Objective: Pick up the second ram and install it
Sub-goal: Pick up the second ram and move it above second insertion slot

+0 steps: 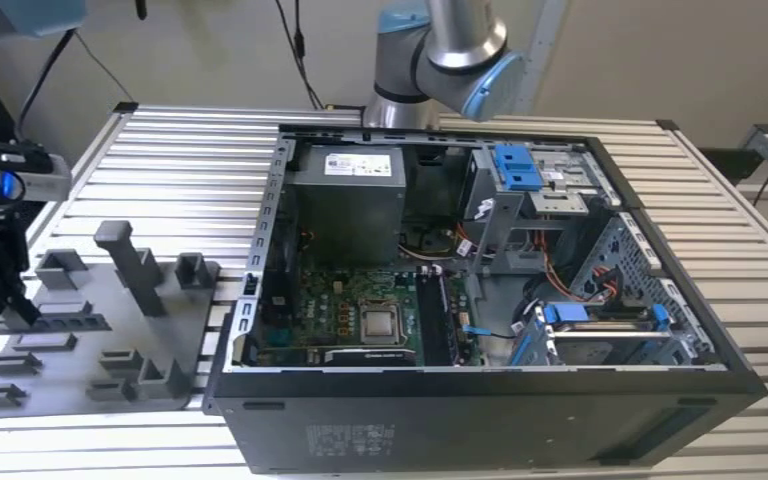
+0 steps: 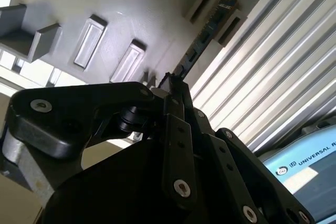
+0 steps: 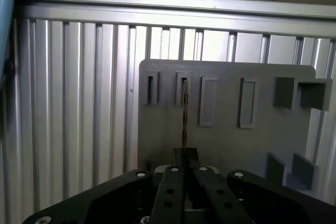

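**Gripper [image 3: 185,157] clamped on the second ram [image 3: 185,111]**

I see the fingers drawn narrow, pinching the stick near its middle. It is held on edge above the grey holder tray [image 3: 231,145], at the exterior view's lower left, beside the open computer case [image 1: 491,410].

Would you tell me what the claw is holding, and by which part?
The claw pinches the second ram near its middle.
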`<state>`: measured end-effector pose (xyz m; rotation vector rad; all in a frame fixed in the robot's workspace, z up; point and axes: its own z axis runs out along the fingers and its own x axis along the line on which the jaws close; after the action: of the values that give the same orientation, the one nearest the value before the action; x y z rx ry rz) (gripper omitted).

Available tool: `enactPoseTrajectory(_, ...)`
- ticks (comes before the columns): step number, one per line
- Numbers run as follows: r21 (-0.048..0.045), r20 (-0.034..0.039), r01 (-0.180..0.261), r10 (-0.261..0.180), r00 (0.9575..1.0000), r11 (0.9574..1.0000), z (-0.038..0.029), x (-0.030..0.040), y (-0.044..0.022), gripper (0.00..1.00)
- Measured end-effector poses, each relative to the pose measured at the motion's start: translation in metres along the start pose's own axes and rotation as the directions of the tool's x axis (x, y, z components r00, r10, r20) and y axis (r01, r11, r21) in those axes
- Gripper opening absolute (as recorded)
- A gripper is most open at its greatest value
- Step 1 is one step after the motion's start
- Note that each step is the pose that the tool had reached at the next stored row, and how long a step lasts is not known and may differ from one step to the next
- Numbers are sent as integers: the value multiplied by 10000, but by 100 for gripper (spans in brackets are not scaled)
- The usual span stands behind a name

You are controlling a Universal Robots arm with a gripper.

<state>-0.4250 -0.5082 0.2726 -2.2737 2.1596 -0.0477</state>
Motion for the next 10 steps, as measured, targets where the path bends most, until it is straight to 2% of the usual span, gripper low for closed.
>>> enactPoseTrajectory(10,-2,-2,0,0,10000,10000,-60,1,-2,13)
